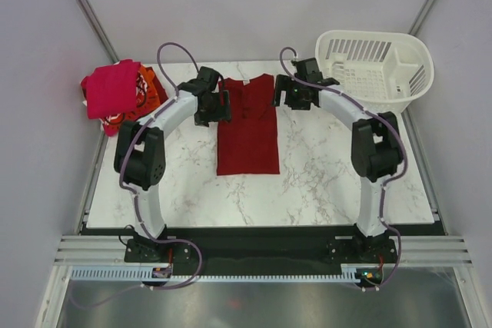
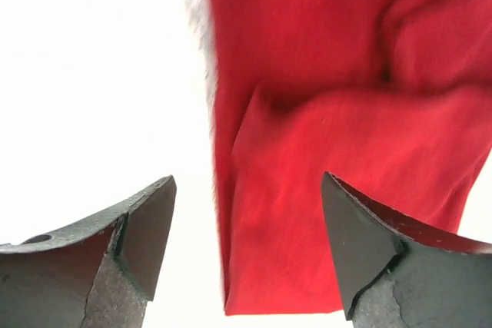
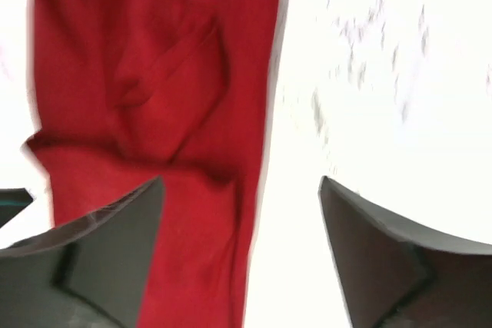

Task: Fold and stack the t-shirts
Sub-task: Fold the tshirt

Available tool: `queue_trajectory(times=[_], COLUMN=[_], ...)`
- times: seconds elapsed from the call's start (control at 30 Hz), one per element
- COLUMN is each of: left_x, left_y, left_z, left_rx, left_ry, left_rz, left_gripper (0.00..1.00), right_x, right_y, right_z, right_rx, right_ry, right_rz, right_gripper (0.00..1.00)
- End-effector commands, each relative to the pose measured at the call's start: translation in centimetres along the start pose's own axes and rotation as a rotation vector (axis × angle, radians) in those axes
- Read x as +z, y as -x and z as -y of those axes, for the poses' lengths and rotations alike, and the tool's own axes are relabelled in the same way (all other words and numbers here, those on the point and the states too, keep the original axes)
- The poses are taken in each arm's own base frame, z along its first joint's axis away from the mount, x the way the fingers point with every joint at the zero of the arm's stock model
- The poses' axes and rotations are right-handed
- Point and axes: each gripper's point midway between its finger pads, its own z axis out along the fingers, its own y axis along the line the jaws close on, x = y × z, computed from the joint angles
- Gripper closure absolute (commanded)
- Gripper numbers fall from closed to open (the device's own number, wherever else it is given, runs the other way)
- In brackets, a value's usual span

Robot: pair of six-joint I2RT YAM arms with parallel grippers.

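A dark red t-shirt [image 1: 247, 128] lies flat in the middle of the table [image 1: 323, 182]. It is folded into a long narrow strip with the sleeves tucked in, and its white neck label [image 1: 246, 81] is toward 12 o'clock. At 10 o'clock is a rumpled heap: a magenta-pink t-shirt [image 1: 114, 87] on top, an orange t-shirt [image 1: 151, 86] beside it, and a red printed t-shirt [image 1: 115, 119] under it.

Left arm [image 1: 171, 115] and right arm [image 1: 346, 105] match: white curved shells, chunky black joints, thin purple cables [image 1: 173, 44] looping overhead, black bases [image 1: 146, 250], dark wedge-shaped fingers [image 2: 146, 228].

Blurry dark red t-shirt [image 3: 154, 74], partly beyond frame edges (wrist views)
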Motion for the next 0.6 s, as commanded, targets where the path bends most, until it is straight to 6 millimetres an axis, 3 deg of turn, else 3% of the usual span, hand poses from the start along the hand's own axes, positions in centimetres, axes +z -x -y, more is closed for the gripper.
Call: queue_trajectory(times=[0.0, 0.03, 0.07, 0.1, 0.13, 0.2, 0.23, 0.27, 0.3, 0.4, 0.57], left_x=[-5.0, -5.2, -5.6, -6.0, -6.4, -7.0, -7.2, -7.3, -7.4, -6.7, -5.6], left_y=[-1.9, -2.7, -3.7, -6.1, -6.5, -9.5, -10.5, -10.4, -12.6, -15.1, -16.8], left_z=[-1.2, -1.1, -1.2, -2.0, -1.5, -2.1, -1.6, -1.1, -1.2, -1.7, -2.2], left_rx=[-0.013, -0.036, -0.045, -0.054, -0.081, -0.109, -0.136, -0.144, -0.161, -0.173, -0.175], left_ry=[0.007, -0.011, -0.025, -0.030, -0.074, -0.107, -0.155, -0.206, -0.242, -0.257, -0.262], left_rz=[0.047, 0.047, 0.046, 0.021, 0.042, 0.039, 0.032, 0.068, 0.043, 0.025, 0.004], left_gripper=[0.16, 0.15, 0.14, 0.12, 0.12, 0.12, 0.13, 0.13, 0.14, 0.14, 0.16], right_x=[-6.7, -6.3, -6.7, -8.0, -7.8, -9.1, -9.2, -9.5, -10.0, -10.6, -10.0], right_y=[0.4, -3.1, -3.9, -4.6, -8.4, -10.1, -13.0, -13.8, -15.4, -18.1, -20.3], right_z=[-2.6, -1.6, -1.8, -2.3, -1.5, -2.0, -1.3, -1.4, -1.0, -0.8, -1.3], right_rx=[-0.014, 0.024, 0.034, 0.045, 0.078, 0.086, 0.105, 0.108, 0.115, 0.124, 0.152], right_ry=[0.077, 0.076, 0.106, 0.142, 0.157, 0.205, 0.211, 0.221, 0.219, 0.225, 0.253], right_rz=[0.083, 0.014, 0.017, 0.020, -0.058, -0.062, -0.119, -0.127, -0.145, -0.186, -0.222], right_gripper=[0.05, 0.02, 0.02, 0.02, 0.02, 0.03, 0.04, 0.05, 0.05, 0.08, 0.16])
